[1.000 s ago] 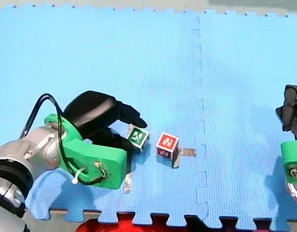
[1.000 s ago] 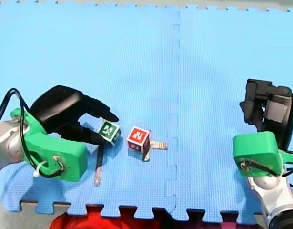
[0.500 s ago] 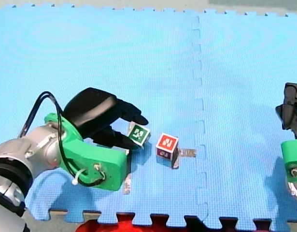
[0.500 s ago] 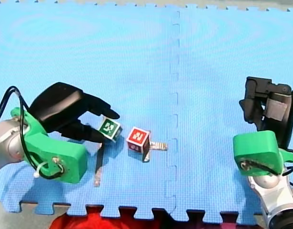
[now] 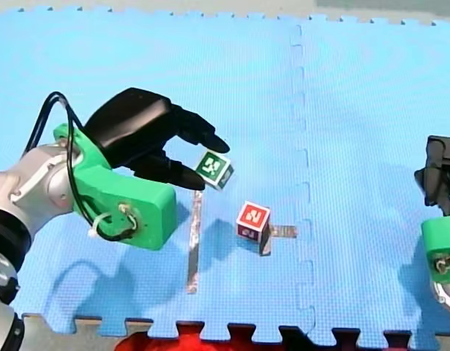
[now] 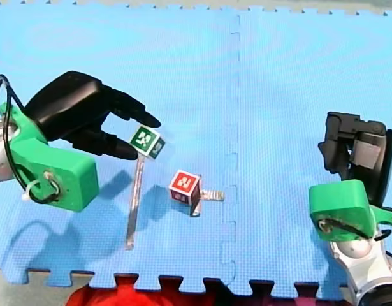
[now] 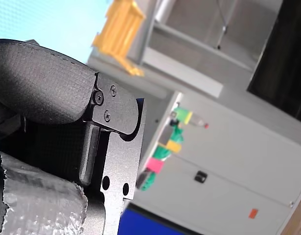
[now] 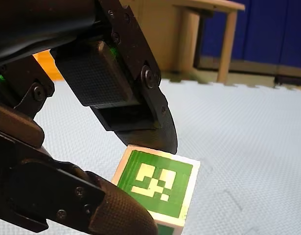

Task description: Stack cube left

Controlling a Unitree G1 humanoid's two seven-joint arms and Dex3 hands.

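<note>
Left hand: fingers closed on the small green marker-faced cube, pinching opposite faces.
Green cube: between the fingertips, clear of the blue foam mat; likely light, rigid and smooth-sided, so a slack pinch could let it twist.
Red cube: small red marker-faced block on the mat, below and right of the fingertips.
Right hand: empty, well apart rightward.

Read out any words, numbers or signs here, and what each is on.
No readable words or numbers.
Green cube, held in the left hand: white blocky code pattern, not letters.
Red cube, on the blue mat: white pattern, too small to read.
Orange sticker on a grey cabinet: too small to read.
Right hand, at the mat's right edge: nothing legible on it.
</note>
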